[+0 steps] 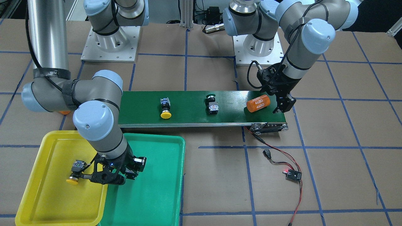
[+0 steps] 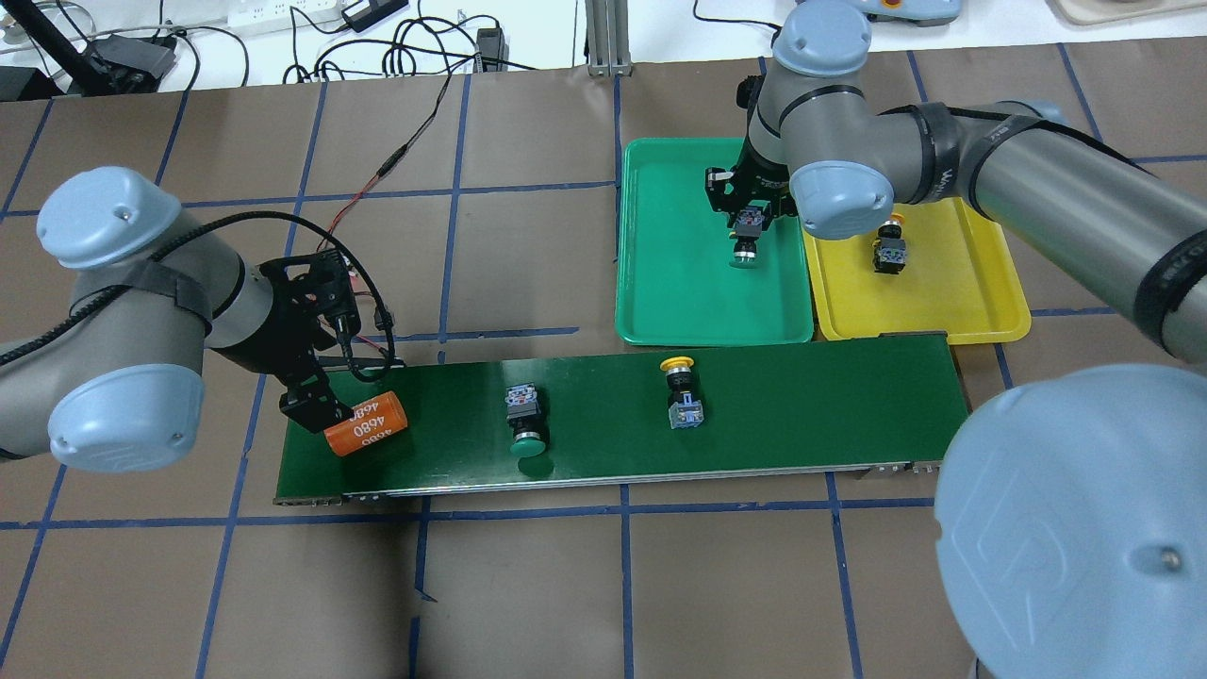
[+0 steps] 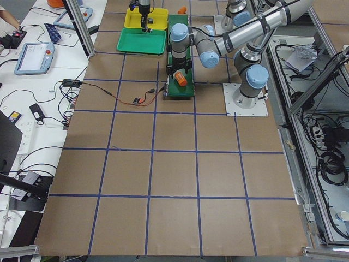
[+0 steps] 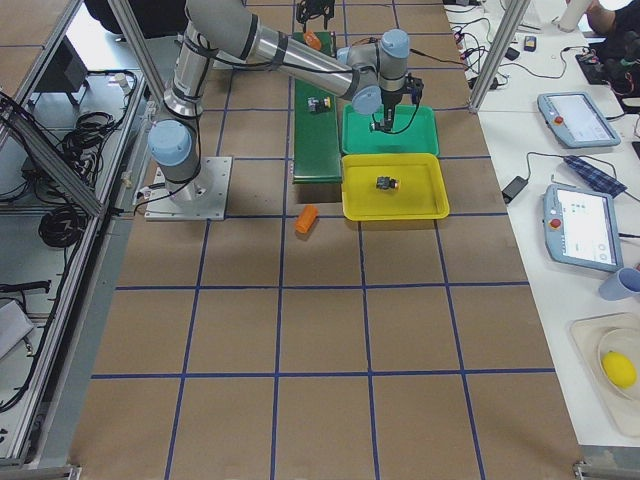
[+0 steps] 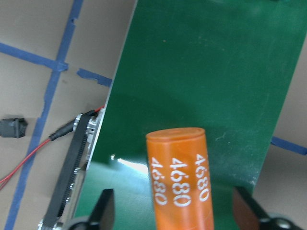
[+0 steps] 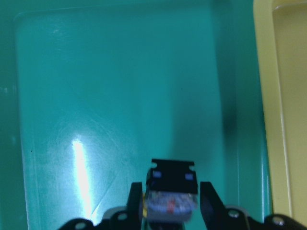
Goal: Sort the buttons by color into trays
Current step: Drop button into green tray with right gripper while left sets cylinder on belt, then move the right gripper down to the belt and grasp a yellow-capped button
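My right gripper (image 2: 745,226) hangs over the green tray (image 2: 679,302) and is letting go of a green-capped button (image 6: 170,196), cap pointing down. The yellow tray (image 2: 943,311) beside it holds a yellow-capped button (image 2: 889,250). A second green-capped button (image 2: 526,420) and a second yellow-capped button (image 2: 681,391) lie on the conveyor belt (image 2: 801,415). My left gripper (image 2: 316,405) is open at the belt's left end. Its fingers (image 5: 103,211) stand wide on either side of an orange cylinder (image 5: 180,182) marked 4680, without touching it.
Another orange cylinder (image 4: 307,219) lies on the table by the belt's far end. Red and black wires run to a small controller board (image 1: 293,174) on the operator side of the belt. Blue tape lines grid the brown table.
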`<move>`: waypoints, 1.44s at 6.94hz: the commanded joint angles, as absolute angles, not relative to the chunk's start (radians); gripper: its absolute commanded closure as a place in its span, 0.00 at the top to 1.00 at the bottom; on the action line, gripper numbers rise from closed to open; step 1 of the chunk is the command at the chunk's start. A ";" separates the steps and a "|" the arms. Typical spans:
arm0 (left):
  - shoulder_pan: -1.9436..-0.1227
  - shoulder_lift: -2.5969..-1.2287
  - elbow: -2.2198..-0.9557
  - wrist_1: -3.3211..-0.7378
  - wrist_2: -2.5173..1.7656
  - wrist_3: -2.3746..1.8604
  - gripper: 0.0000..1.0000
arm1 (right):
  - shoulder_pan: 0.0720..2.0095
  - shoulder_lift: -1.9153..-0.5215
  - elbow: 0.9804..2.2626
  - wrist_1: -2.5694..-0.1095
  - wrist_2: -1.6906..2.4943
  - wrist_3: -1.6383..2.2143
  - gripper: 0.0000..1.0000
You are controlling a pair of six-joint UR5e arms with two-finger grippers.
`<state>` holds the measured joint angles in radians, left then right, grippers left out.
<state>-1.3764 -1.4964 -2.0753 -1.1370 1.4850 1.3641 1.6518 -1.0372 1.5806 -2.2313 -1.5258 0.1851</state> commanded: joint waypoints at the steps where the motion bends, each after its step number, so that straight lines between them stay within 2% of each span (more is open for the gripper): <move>1: -1.382 -1.506 -1.892 -1.318 1.476 1.091 1.00 | 1.652 -1.029 1.589 -2.238 -1.526 0.193 0.82; 3: -1.422 -1.518 -1.772 -1.382 1.482 0.866 1.00 | 1.646 -1.063 1.594 -2.234 -1.532 0.184 1.00; 5: -1.437 -1.542 -1.656 -1.491 1.494 0.598 1.00 | 1.635 -1.185 1.652 -2.143 -1.535 0.187 1.00; 8: -1.499 -1.532 -1.628 -1.551 1.602 0.084 1.00 | 1.641 -1.469 1.726 -1.819 -1.535 0.193 1.00; 10: -1.503 -1.546 -1.617 -1.549 1.581 0.061 1.00 | 1.652 -1.460 1.762 -1.790 -1.517 0.190 1.00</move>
